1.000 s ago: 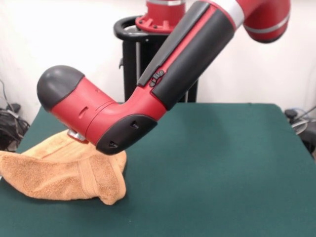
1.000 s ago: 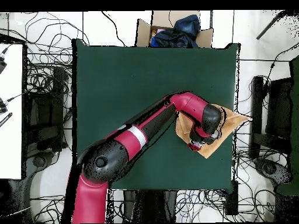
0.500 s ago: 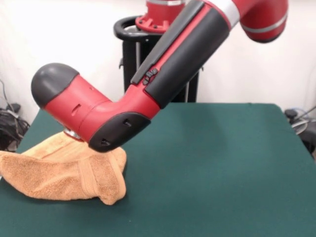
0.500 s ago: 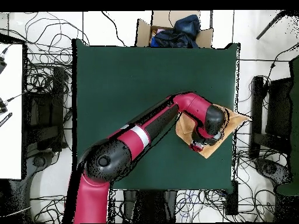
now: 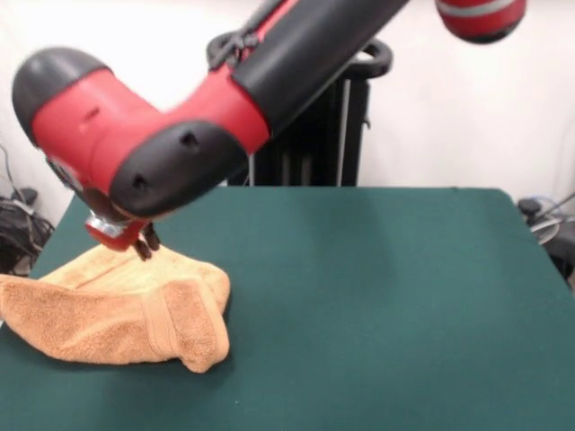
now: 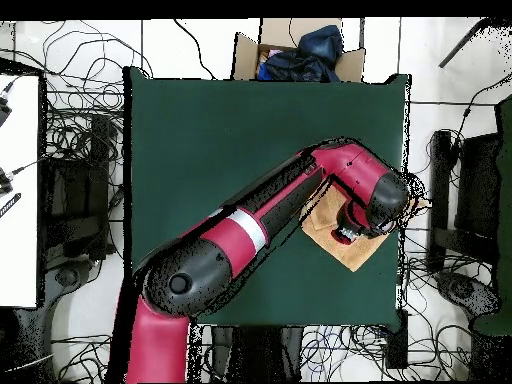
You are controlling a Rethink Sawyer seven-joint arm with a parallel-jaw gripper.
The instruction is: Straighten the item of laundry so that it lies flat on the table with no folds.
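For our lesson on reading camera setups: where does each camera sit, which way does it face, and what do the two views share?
Front view: sits across the table, facing the robot; shows the arm moving up, with the gripper just above the towel.
Overhead view: looks straight down on the table; shows the arm reaching over the towel from the bottom.
Shared: table, towel, arm.

One camera sits above table height, across the table, facing the arm. The other looks straight down from high above. Both share the towel, at four o'clock overhead.
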